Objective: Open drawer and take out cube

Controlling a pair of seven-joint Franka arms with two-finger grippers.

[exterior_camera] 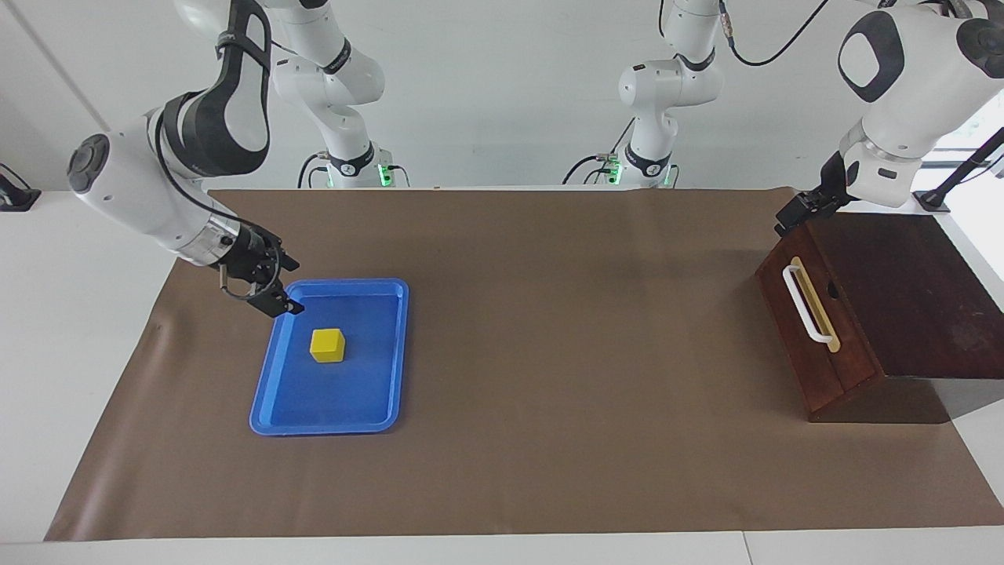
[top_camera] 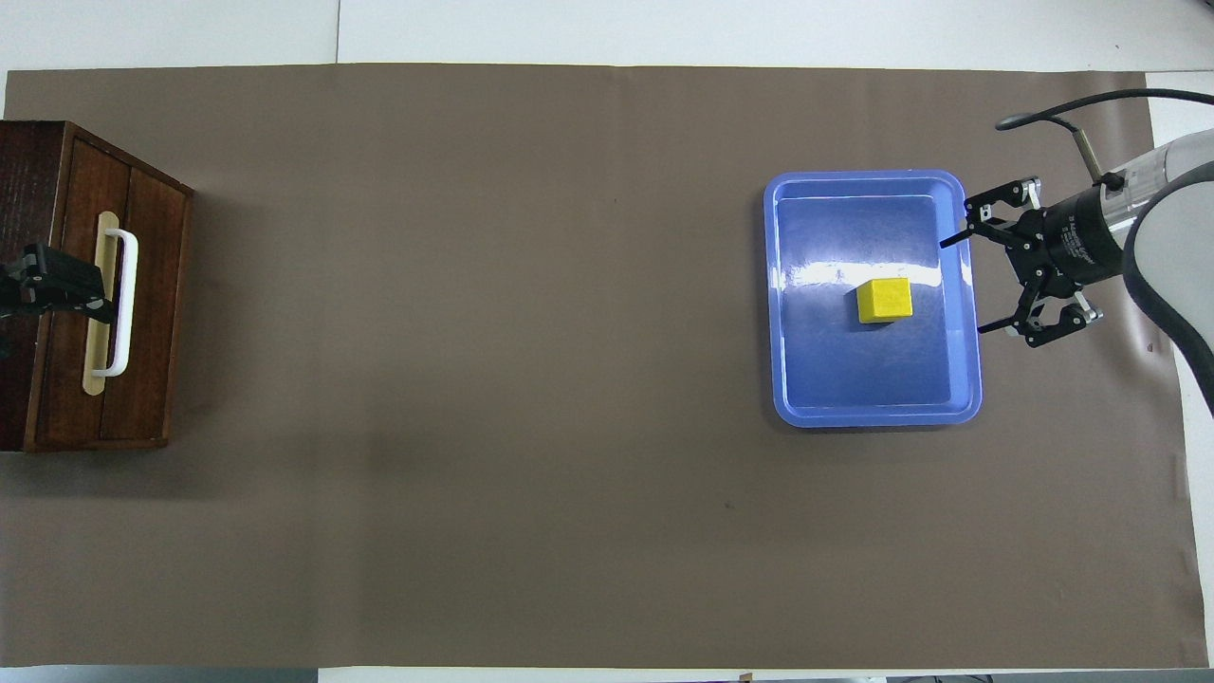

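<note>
Beside tray [top_camera: 963,379] rim: right gripper [top_camera: 977,285] spread wide, empty; cube [top_camera: 885,300] inside.

The brown mat [exterior_camera: 549,329] lies bare between the blue tray [exterior_camera: 392,353] and the drawer [exterior_camera: 808,345]. The drawer front is shut; its white handle [exterior_camera: 804,302] faces open mat. The cube [exterior_camera: 327,344] sits alone in the tray, free all round. The right gripper [exterior_camera: 276,302], fingers spread, overhangs the tray's rim; the left gripper [exterior_camera: 796,213] sits at the box's upper edge.
</note>
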